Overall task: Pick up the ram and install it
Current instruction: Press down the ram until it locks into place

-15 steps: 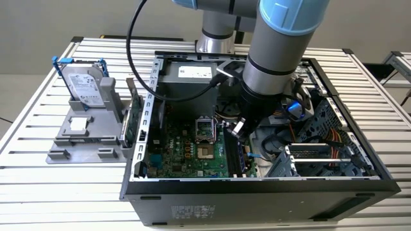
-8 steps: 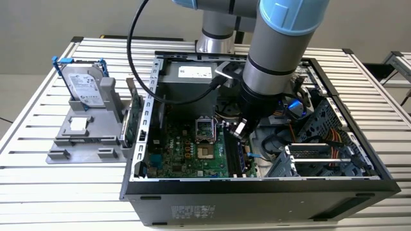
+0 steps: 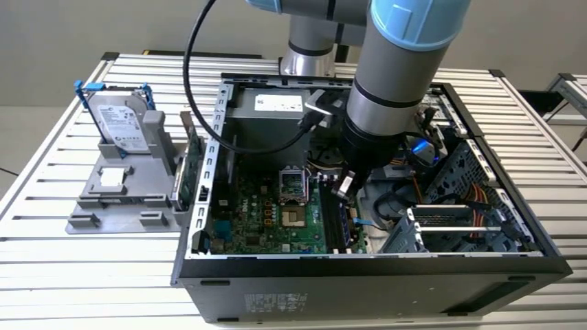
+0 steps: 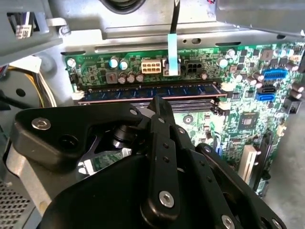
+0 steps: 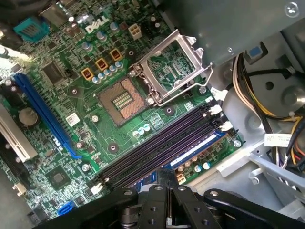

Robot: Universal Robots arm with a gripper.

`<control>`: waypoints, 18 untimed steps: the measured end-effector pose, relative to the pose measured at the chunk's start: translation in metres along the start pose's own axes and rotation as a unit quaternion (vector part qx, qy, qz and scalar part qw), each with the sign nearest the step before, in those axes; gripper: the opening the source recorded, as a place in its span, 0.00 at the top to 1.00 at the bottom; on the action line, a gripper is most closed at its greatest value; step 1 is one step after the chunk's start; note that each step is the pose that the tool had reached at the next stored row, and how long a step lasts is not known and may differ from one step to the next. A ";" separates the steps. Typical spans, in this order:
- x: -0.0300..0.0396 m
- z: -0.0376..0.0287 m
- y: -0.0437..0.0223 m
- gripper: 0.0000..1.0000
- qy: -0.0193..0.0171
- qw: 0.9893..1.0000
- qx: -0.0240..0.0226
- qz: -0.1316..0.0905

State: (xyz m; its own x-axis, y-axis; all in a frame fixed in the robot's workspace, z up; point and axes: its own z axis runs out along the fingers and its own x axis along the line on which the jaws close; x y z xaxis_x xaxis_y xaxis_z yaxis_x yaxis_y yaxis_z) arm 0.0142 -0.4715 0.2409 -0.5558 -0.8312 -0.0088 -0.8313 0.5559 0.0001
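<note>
The ram (image 4: 147,88) is a bluish stick with dark chips, standing in the outermost of the black motherboard slots (image 5: 157,148). In the first wrist view the ram (image 5: 198,147) lies along the slot nearest the board's edge. My gripper (image 5: 169,183) is inside the open computer case, its fingers pressed together with nothing between them. Its tips (image 4: 159,101) sit right at the ram's upper edge near mid-length; I cannot tell whether they touch it. In the exterior view the gripper (image 3: 347,187) hangs over the slots to the right of the processor socket (image 3: 291,185).
The case walls (image 3: 367,265) ring the motherboard. A drive cage (image 3: 449,227) and cables crowd the exterior view's right. Outside, at the exterior view's left, a grey stand holds a silver hard drive (image 3: 119,122), and a green card (image 3: 194,172) stands upright beside the case.
</note>
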 end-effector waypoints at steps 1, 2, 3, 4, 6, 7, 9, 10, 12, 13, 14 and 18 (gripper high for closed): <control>0.0000 0.0000 0.0000 1.00 0.000 1.000 0.000 -0.005; 0.0000 0.0000 0.0000 1.00 0.000 1.000 0.000 -0.009; 0.0000 0.0000 0.0000 1.00 0.000 1.000 0.000 -0.014; 0.0000 0.0000 0.0000 1.00 0.000 1.000 0.000 -0.019; 0.0000 0.0000 0.0000 1.00 0.000 1.000 0.000 -0.026; 0.0000 0.0000 0.0000 1.00 0.000 1.000 0.000 -0.029; 0.0000 0.0000 0.0000 1.00 0.000 0.999 0.000 -0.035; 0.0000 0.0000 0.0000 1.00 0.000 0.999 0.000 -0.039; 0.0000 -0.0001 0.0000 1.00 0.000 0.999 -0.001 -0.043; 0.0000 -0.0001 0.0000 1.00 0.000 0.999 -0.001 -0.044; 0.0000 0.0000 0.0000 1.00 0.000 0.999 -0.001 -0.044; 0.0000 0.0000 0.0000 1.00 0.000 0.999 -0.001 -0.044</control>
State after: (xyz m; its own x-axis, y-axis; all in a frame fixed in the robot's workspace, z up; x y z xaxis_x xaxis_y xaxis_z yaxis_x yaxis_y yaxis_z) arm 0.0142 -0.4715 0.2409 -0.4803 -0.8771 -0.0094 -0.8771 0.4803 0.0012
